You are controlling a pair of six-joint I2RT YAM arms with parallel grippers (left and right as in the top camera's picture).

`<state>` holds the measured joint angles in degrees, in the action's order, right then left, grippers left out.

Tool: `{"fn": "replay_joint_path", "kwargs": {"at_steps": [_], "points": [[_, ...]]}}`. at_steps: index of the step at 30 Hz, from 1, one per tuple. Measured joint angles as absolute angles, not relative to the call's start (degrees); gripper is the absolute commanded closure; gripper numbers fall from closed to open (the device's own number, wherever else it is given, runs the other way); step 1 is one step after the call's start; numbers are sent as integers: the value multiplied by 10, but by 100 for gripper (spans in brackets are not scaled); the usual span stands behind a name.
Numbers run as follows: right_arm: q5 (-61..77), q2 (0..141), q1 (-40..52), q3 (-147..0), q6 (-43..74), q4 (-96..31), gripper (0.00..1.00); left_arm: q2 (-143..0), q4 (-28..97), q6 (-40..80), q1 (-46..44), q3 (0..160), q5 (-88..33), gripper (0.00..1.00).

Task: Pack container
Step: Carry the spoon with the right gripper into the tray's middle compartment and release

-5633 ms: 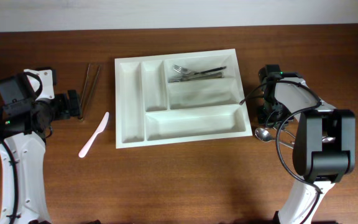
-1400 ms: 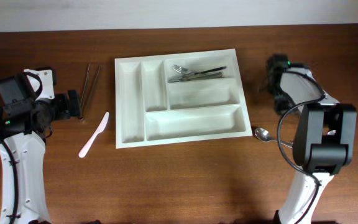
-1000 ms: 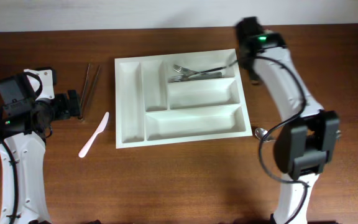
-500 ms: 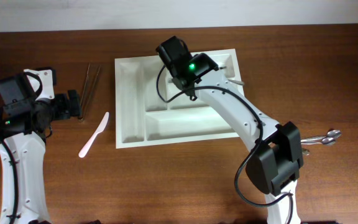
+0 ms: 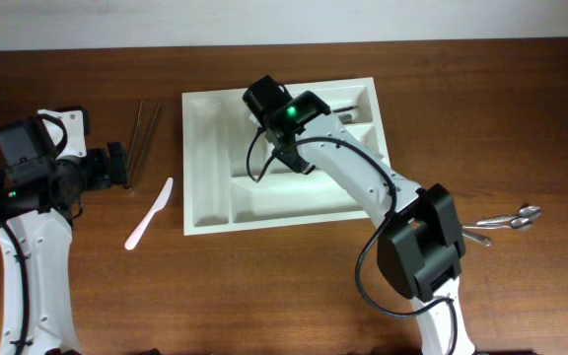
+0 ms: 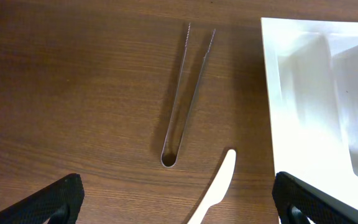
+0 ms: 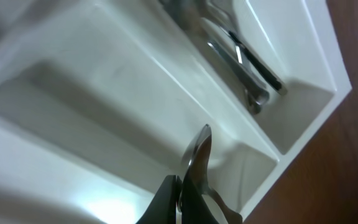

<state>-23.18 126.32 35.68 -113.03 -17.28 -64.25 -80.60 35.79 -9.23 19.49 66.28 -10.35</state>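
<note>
Right hand [image 7: 178, 194] is pinched tight on a slim metal utensil [image 7: 197, 152]. The grip looks thin, so the piece could twist free and drop across a divider rather than into a slot near the metal forks [image 7: 244, 65]. The large white plastic five-compartment tray [image 5: 191, 158] sits mid brown wooden counter [image 5: 264, 286], directly beneath that hand. Left hand [image 6: 178, 202] gapes wide, empty, left of the tray.

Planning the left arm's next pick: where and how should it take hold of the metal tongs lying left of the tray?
Grip the tongs about midway along, across both arms, with the left gripper coming straight down from above. They lie flat on the table, joined at a looped end and splaying slightly toward the tips, so a finger on each outer side can likely pinch both arms together.
</note>
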Motion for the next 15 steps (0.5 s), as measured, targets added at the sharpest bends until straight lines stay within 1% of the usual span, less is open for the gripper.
{"fn": "replay_joint_path", "kwargs": {"at_steps": [1,2,3,4,6,10,15], "points": [[-228,1263,360,-1130,-176,-643,96,-806,358,-92,195,663,-103,1],[-224,1263,363,-1130,-180,-643,93,-806,358,-92,195,663,-103,1],[-218,1263,366,-1130,-187,-643,83,-806,358,-92,195,663,-103,1],[-214,1263,367,-1130,-189,-643,79,-806,358,-92,195,663,-103,1],[-208,1263,369,-1130,-206,-643,77,-806,358,-93,195,663,-103,1],[-220,1263,369,-1130,-241,-643,78,-806,358,-92,195,663,-103,1],[-286,1262,368,-1130,-222,-638,71,-806,358,-93,195,663,-103,1]]}}
